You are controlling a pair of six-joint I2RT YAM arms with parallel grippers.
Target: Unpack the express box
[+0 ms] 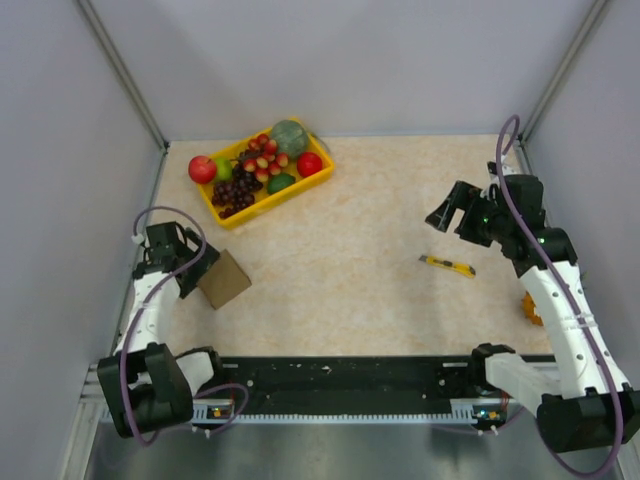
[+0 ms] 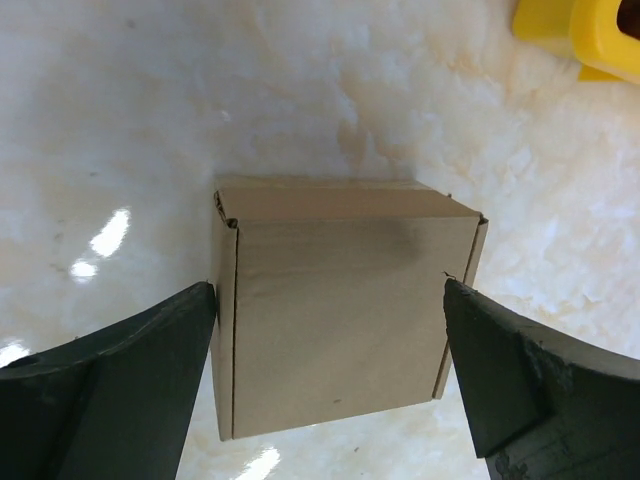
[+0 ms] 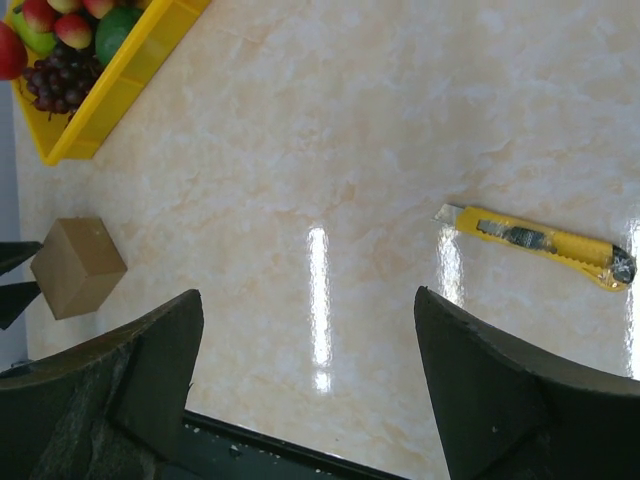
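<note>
**A:** Where's the box?

**B:** Box point(image 2: 340, 310) is on the tabletop point(image 1: 380, 200), near-left corner, right at the L arm. Plain brown cardboard, matte, squarish. Lid flap is down, w/ fold seams showing along the edges.

**A:** L pincer?

**B:** L pincer point(image 2: 330, 300) is spread wide, one dark finger on each side of the box, tips level w/ its side walls. Touching or just off, can't tell.

**A:** And R?

**B:** R pincer point(image 3: 305, 320) is spread too, nothing btwn its fingers. It hangs over bare tabletop on the right, well apart from the box.

**A:** Anything else?

**B:** Knife point(image 3: 535, 243): slim yellow plastic body, greyish tip at one end, lying flat near the R pincer. Tray point(image 1: 290, 193): yellow plastic, rectangular, set at an angle toward the back left. It holds fruit, incl. dark grapes point(image 1: 236, 190), a red apple point(image 1: 202, 168) and some green pieces.

**A:** Surface?

**B:** Glossy, beige w/ a marble pattern. Light glare shows in both wrist views.
</note>
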